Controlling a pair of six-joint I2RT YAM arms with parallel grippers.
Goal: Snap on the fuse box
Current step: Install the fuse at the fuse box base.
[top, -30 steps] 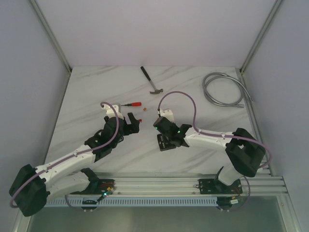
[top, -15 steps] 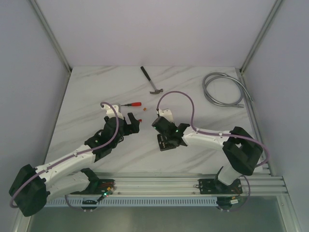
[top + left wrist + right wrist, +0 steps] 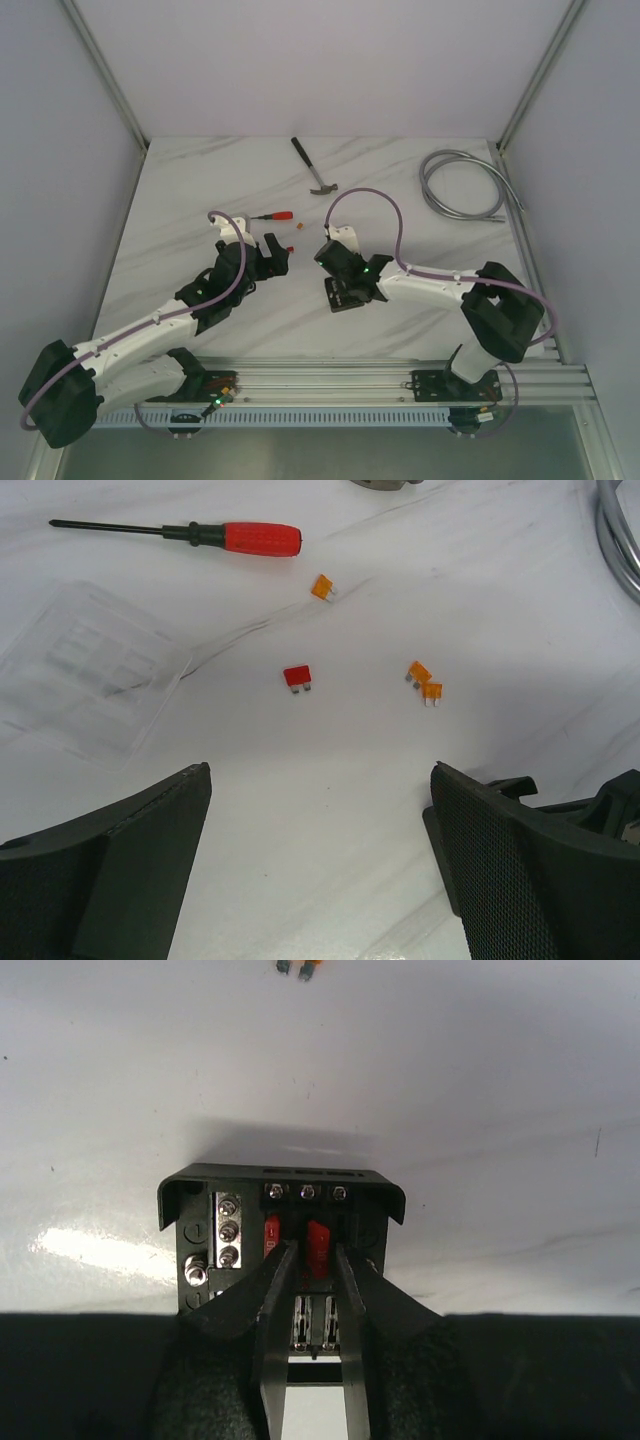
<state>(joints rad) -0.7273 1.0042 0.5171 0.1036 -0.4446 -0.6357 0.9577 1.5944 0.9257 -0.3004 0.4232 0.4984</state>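
Right fingers (image 3: 272, 1310) pinching fuse (image 3: 318, 1243) in fuse box (image 3: 285, 1173) | left fingers (image 3: 130, 860) wide

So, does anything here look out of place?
Yes. Four fuses lie scattered on the table, outside the fuse box, and a clear cover lies loose near the screwdriver.

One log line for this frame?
left gripper: open, loose fuses ahead | right gripper: flanking red fuse in fuse box | clear cover: on table
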